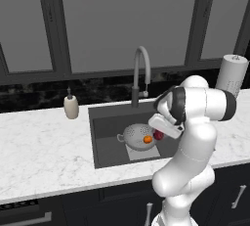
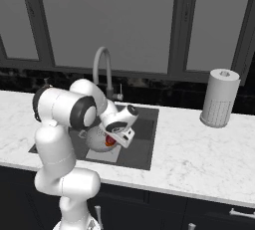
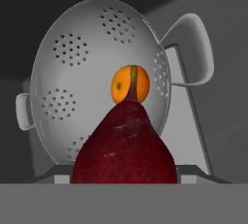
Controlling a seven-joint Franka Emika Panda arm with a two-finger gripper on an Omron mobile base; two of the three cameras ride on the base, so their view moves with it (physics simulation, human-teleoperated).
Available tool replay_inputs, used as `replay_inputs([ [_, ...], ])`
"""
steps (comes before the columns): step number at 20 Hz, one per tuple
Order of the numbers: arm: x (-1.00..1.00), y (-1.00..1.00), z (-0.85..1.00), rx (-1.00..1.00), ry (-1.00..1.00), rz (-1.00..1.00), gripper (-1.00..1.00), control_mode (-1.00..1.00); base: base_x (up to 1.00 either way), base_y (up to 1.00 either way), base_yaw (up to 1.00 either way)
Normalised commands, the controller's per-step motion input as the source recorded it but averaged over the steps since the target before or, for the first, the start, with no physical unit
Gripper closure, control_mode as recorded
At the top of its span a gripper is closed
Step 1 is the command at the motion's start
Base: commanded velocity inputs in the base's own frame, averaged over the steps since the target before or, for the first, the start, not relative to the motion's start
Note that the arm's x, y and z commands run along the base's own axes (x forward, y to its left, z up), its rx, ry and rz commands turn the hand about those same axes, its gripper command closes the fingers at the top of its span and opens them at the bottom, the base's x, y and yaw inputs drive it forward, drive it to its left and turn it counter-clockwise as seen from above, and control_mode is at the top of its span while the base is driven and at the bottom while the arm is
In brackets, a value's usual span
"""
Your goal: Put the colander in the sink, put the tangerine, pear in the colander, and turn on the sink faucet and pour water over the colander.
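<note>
The light-grey colander (image 1: 136, 135) sits on the bottom of the dark sink (image 1: 105, 144), on its lighter square patch. Inside the bowl lies the orange tangerine (image 1: 147, 139), also plain in the hand view as the tangerine (image 3: 131, 83) against the colander's holed wall (image 3: 82, 72). My gripper (image 1: 161, 131) is shut on the dark-red pear (image 1: 158, 135) and holds it just above the colander's right rim. The pear (image 3: 125, 145) hangs stem-forward in front of the hand camera between the fingertips. The gooseneck faucet (image 1: 140, 71) stands behind the basin; no blue stream shows.
A beige soap bottle (image 1: 71, 106) stands on the marble counter left of the sink. A paper towel roll (image 2: 219, 98) is at the back right. The white counter (image 1: 44, 151) runs on both sides of the basin, with dark windows behind.
</note>
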Motion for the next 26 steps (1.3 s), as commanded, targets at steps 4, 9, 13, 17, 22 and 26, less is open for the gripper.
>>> replay_inputs([
  [4,0.14,0.03,-0.25,0.0,0.0,0.0,1.0,-1.0,0.0,0.0,0.0],
  [9,0.15,0.02,-0.26,0.0,0.0,0.0,1.0,-1.0,0.0,0.0,0.0],
  [13,0.22,0.13,-0.03,0.0,0.0,0.0,1.0,-1.0,0.0,0.0,0.0],
  [17,0.22,0.24,0.0,0.0,0.0,0.0,1.0,-1.0,0.0,0.0,0.0],
  [22,0.11,0.17,-0.03,0.0,0.0,0.0,1.0,-1.0,0.0,0.0,0.0],
  [26,0.09,0.02,-0.18,0.0,0.0,0.0,1.0,-1.0,0.0,0.0,0.0],
])
